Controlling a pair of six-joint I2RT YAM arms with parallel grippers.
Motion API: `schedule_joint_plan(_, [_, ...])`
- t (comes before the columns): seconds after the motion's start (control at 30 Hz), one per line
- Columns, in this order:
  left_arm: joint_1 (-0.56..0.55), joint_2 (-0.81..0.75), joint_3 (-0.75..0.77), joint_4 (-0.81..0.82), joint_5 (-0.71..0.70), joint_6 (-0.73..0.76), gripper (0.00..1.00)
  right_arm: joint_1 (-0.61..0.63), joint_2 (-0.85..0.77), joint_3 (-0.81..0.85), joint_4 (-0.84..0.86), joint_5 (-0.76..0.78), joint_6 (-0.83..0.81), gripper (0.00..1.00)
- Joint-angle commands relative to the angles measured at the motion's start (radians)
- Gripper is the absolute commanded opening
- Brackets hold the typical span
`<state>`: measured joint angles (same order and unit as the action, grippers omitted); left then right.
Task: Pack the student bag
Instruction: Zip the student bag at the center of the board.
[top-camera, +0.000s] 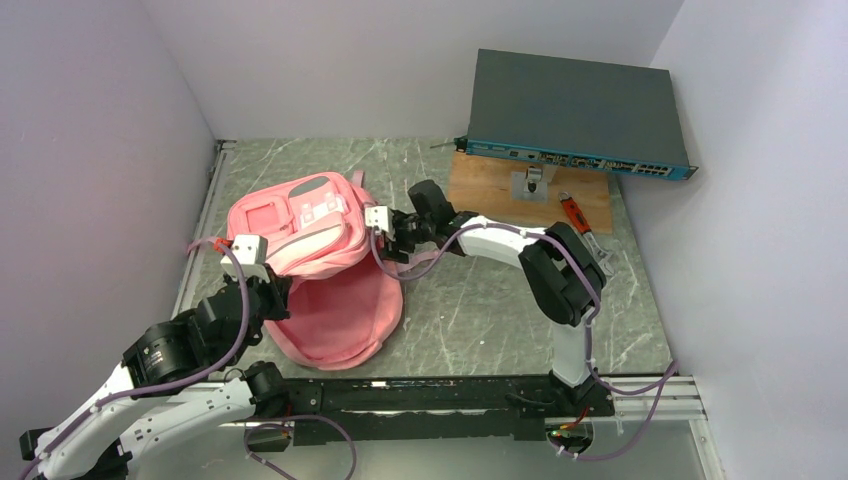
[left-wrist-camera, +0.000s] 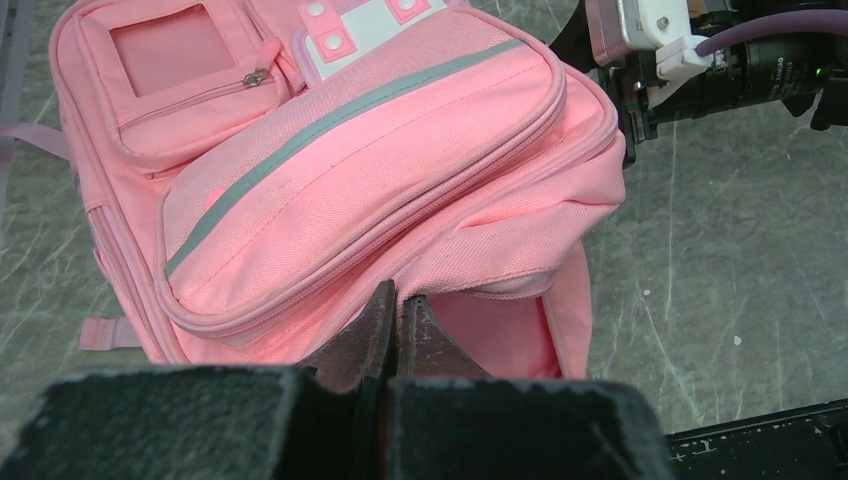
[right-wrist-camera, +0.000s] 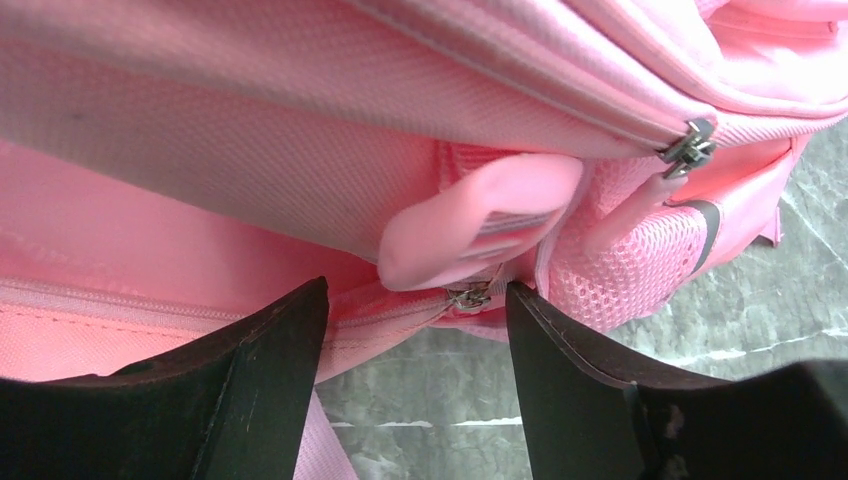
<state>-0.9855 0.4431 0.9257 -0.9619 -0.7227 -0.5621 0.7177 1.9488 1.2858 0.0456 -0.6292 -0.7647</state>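
Observation:
The student bag (top-camera: 300, 222), a pink backpack with grey-trimmed front pockets (left-wrist-camera: 350, 170), lies at the table's left, and its unzipped back panel (top-camera: 340, 315) is spread flat toward me. My left gripper (top-camera: 275, 292) is at the bag's left edge, holding it up. It is shut (left-wrist-camera: 397, 293), tips pinching the fabric at the rim of the open compartment. My right gripper (top-camera: 385, 235) is at the bag's right side. It stands open (right-wrist-camera: 416, 290), its fingers either side of a metal zipper slider (right-wrist-camera: 468, 296) below a pink pull tab (right-wrist-camera: 480, 225), gripping nothing.
A grey network switch (top-camera: 575, 110) rests on a wooden board (top-camera: 485, 185) at the back right, with a red-handled tool (top-camera: 575, 212) beside it. White walls close in on the left, back and right. The right arm's wrist (left-wrist-camera: 700, 60) shows in the left wrist view.

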Motion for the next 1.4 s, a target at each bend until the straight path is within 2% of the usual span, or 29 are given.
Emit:
schedule_joint_plan(0.0, [0.004, 0.004, 0.028, 0.088, -0.049, 0.001, 0.0, -0.035, 0.024, 0.067, 0.008, -0.081, -0.03, 0.67])
schedule_joint_plan(0.07, [0.004, 0.002, 0.033, 0.08, -0.05, -0.006, 0.0, -0.039, 0.054, 0.099, -0.053, -0.131, -0.045, 0.65])
schedule_joint_plan(0.13, [0.004, -0.002, 0.033, 0.079, -0.051, -0.007, 0.0, -0.039, 0.075, 0.119, -0.104, -0.167, -0.042, 0.59])
schedule_joint_plan(0.27, [0.004, -0.01, 0.027, 0.102, -0.05, 0.008, 0.0, -0.052, 0.061, 0.056, -0.051, -0.23, 0.024, 0.54])
schedule_joint_plan(0.43, [0.005, 0.017, 0.024, 0.107, -0.049, 0.017, 0.0, -0.059, 0.036, 0.03, -0.122, -0.282, 0.018, 0.47])
schedule_joint_plan(0.63, [0.004, 0.031, -0.017, 0.115, -0.027, -0.006, 0.0, -0.066, 0.035, 0.034, -0.244, -0.361, -0.05, 0.29])
schedule_joint_plan(0.77, [0.004, 0.029, -0.037, 0.117, -0.017, -0.02, 0.0, -0.066, 0.041, 0.013, -0.219, -0.366, -0.02, 0.23])
schedule_joint_plan(0.83, [0.004, 0.033, -0.044, 0.119, -0.015, -0.023, 0.0, -0.066, 0.037, -0.018, -0.144, -0.339, 0.034, 0.23])
schedule_joint_plan(0.97, [0.004, 0.043, -0.04, 0.114, -0.012, -0.024, 0.0, -0.066, 0.008, -0.081, 0.072, -0.249, 0.16, 0.29])
schedule_joint_plan(1.2, [0.005, 0.034, -0.054, 0.109, -0.019, -0.03, 0.0, -0.067, -0.02, -0.113, 0.125, -0.212, 0.204, 0.33])
schedule_joint_plan(1.37, [0.004, 0.035, -0.06, 0.104, -0.017, -0.038, 0.0, -0.076, -0.039, -0.161, 0.2, -0.206, 0.245, 0.42])
